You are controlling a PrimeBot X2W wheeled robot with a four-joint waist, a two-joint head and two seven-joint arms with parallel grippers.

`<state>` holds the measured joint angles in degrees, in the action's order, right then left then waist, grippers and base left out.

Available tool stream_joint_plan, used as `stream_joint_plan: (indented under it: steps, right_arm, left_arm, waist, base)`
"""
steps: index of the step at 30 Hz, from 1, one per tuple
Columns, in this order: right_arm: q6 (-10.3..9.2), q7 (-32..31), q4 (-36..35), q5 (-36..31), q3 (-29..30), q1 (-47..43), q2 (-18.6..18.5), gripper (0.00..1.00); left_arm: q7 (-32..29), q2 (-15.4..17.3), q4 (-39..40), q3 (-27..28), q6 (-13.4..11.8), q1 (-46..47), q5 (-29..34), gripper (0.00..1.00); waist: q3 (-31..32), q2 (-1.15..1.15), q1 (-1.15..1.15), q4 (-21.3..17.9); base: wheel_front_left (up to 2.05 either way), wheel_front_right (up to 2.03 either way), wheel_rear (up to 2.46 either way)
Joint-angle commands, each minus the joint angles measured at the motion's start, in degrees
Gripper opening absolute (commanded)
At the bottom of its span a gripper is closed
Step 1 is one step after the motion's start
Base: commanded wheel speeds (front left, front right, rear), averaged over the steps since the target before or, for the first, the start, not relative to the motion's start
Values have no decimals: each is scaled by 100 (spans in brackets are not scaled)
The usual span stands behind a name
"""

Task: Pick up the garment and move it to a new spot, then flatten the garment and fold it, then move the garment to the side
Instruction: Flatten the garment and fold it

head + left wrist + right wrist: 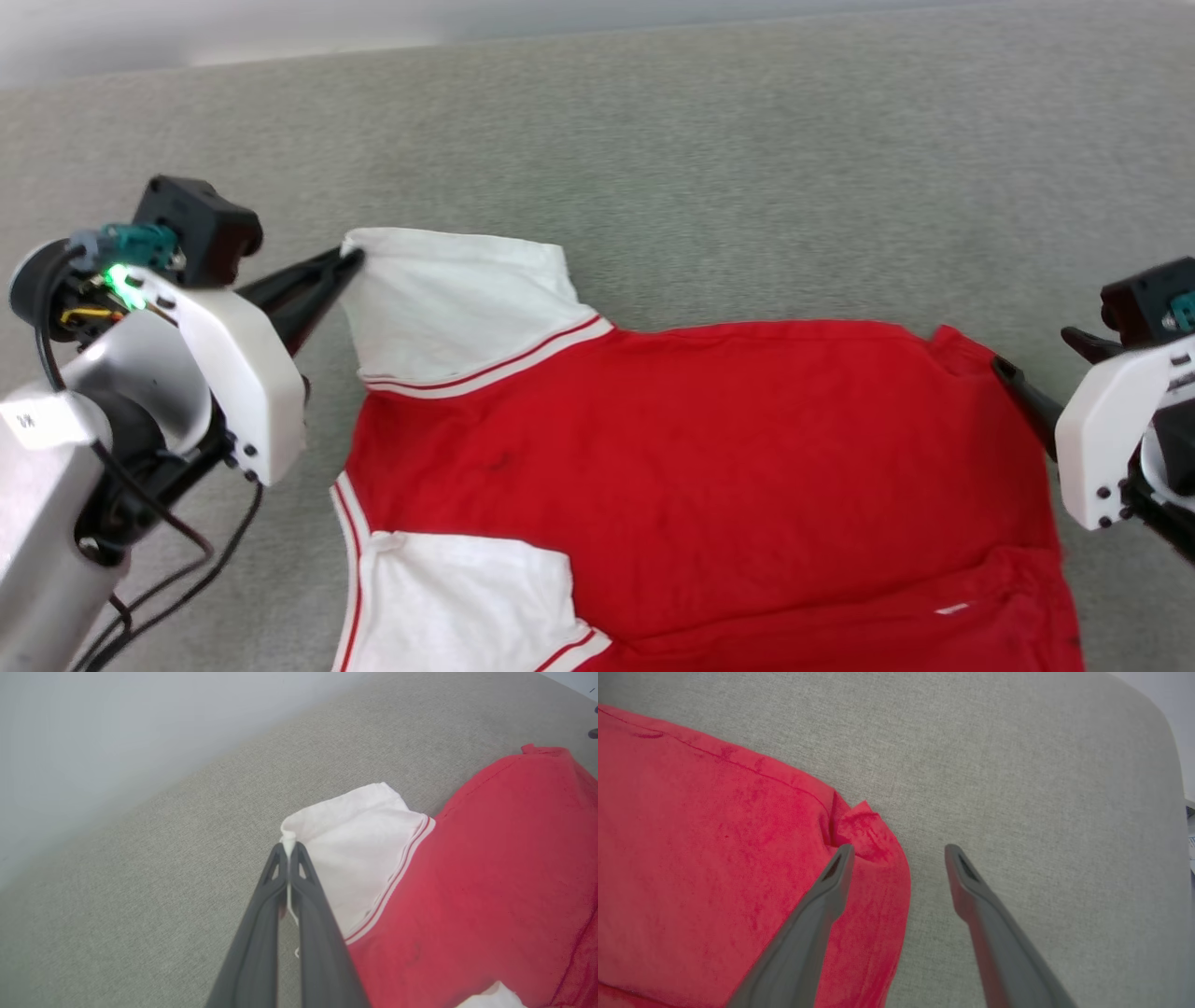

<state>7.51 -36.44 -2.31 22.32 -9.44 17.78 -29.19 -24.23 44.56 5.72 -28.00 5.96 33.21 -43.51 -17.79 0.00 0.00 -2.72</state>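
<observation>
Room: a pale grey wall [93, 742] rises behind the far edge of the surface; in the head view it is a blurred light band along the top.
Surface: a tabletop [747, 140] under a grey woven covering, flat and plain, with a rounded edge at the right of the right wrist view.
Garment: the garment [700, 448] lies spread on the tabletop with its red body mostly flat, collar end towards the robot's left and hem end towards its right.
Sleeves: the far white sleeve [448, 299] slopes up to its outer corner, held off the covering. The near white sleeve [467, 597] runs off the bottom of the head view. Red-and-white stripe trim [495, 364] marks where the far sleeve joins the red.
Hem corner: a small rumpled fold [864, 826] sits at the far right corner of the red cloth.
Left claw: the left claw [289, 847] is pinched tight on the outer corner of the far sleeve, and a tuft of white cloth shows between its dark fingertips.
Right claw: the right claw [899, 851] stands wide apart and grips nothing. One finger [836, 877] is over the red cloth just beside the rumpled corner, the other over bare covering. Whether it touches the fabric I cannot tell.
Left arm: a green light [117, 275] glows on the wrist and black cables [187, 560] hang below it.
</observation>
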Motion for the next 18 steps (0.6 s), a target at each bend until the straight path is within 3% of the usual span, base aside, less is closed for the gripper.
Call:
stream_joint_plan:
  steps: [1, 8, 18]
  right_arm:
    - [-5, -217, 69, 70, -41, 182, -68, 100]
    - [-4, -1265, 590, 57, -261, 587, -338, 100]
    - [-5, -1484, 1352, 31, -898, 652, -486, 100]
  left_arm:
    - [50, 15, 143, 14, -57, -110, 41, 0]
    - [203, -69, 835, -62, -227, -332, 159, 0]
    - [404, -305, 899, -270, -160, -256, 266, 0]
  waist:
    - [-50, 0, 0, 192]
    - [-279, 0, 0, 630]
    - [-543, 0, 0, 948]
  base:
    - [0, 0, 0]
    - [0, 0, 0]
    - [0, 0, 0]
